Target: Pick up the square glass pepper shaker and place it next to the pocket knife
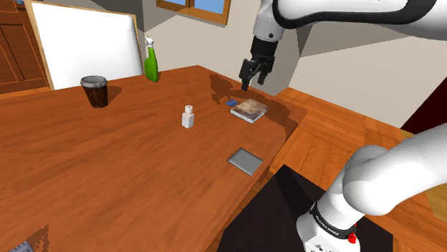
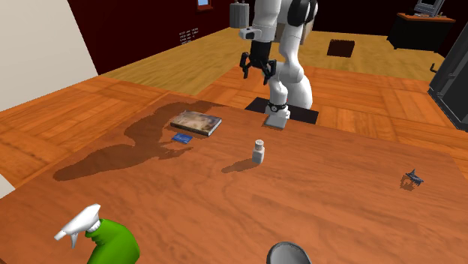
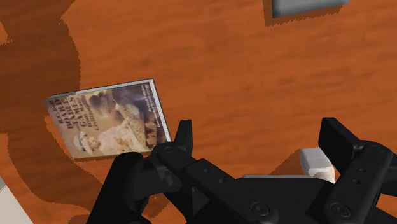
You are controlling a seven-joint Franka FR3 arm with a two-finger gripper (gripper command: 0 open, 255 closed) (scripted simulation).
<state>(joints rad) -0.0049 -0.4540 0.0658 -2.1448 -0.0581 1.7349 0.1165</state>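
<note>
A small white square pepper shaker [image 1: 188,117] [image 2: 259,151] stands upright near the middle of the wooden table [image 1: 107,172]. My black gripper [image 1: 251,84] [image 2: 256,71] hangs open and empty, well above the table, over the edge nearest the stand, close to a book [image 1: 250,109]. In the wrist view my gripper [image 3: 261,143] stands open over bare wood; part of the shaker [image 3: 316,162] peeks out beside one finger [image 3: 337,140], far below and untouched. The dark pocket knife [image 2: 412,178] [image 1: 21,247] lies at the second exterior view's right, far from the shaker.
The book [image 2: 196,122] [image 3: 108,121] has a small blue card [image 1: 232,103] [image 2: 181,138] next to it. A flat grey slab [image 1: 246,160] [image 3: 308,6] lies near the table edge. A dark cup [image 1: 94,91], green spray bottle [image 1: 150,63] and white board [image 1: 86,50] stand at the far side.
</note>
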